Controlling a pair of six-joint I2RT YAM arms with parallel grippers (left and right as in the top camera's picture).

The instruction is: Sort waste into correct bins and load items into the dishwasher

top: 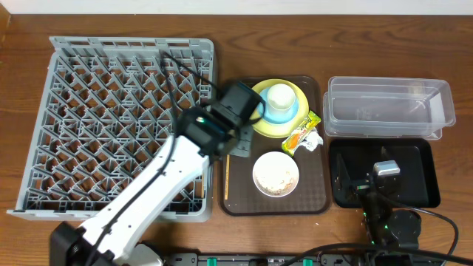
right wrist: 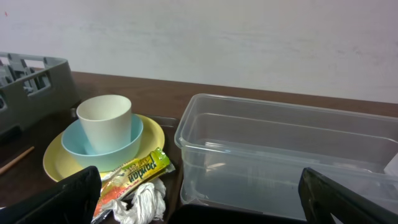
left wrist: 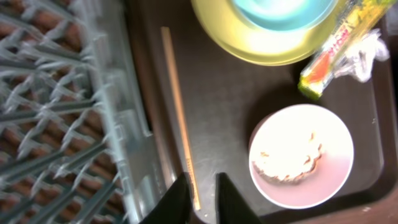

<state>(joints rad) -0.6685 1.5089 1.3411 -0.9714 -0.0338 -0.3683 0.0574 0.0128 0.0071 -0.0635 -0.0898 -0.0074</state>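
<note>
Left gripper [left wrist: 202, 199] is positioned low over the brown tray [top: 318, 185], jaws nearly together in the air, clear of the near end of a chopstick [left wrist: 177, 106]. It is not gripped. Right gripper [right wrist: 202, 199] is held wide open, empty, above the black tray [top: 421, 177]. Dish rack [top: 111, 118] is located just left of the brown tray.

Lab-like robot workbench: wooden table [top: 15, 111], plain white wall [right wrist: 217, 37], white robot arm [top: 155, 185].

a strip of open floor on the tray [top: 240, 193] runs between the chopstick [top: 227, 177] and white bowl [top: 276, 174]; the rack [top: 89, 111] wall crowds the tray's 9 o'clock side.
</note>
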